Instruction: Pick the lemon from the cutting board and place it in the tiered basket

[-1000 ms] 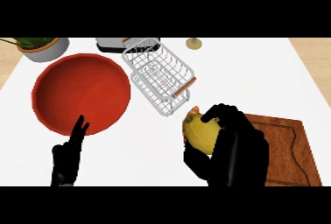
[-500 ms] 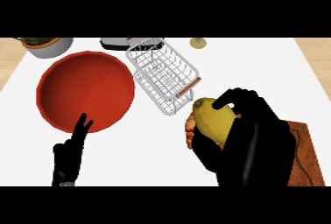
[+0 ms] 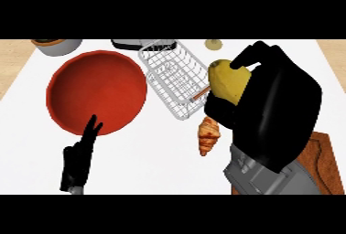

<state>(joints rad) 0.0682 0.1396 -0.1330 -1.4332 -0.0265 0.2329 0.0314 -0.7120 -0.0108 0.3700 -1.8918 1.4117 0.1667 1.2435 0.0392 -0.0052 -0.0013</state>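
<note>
The lemon [image 3: 228,81] is held clamped in the right robot hand [image 3: 270,91], just beside the basket [image 3: 172,77]. It is judged light, stiff, somewhat slippery; best gripped around its middle.

White counter top [image 3: 169,169] seen from steeply above, evenly lit. Tan wood-toned surface [image 3: 15,57] shown past left and right edges [image 3: 332,48], along far corners.
</note>
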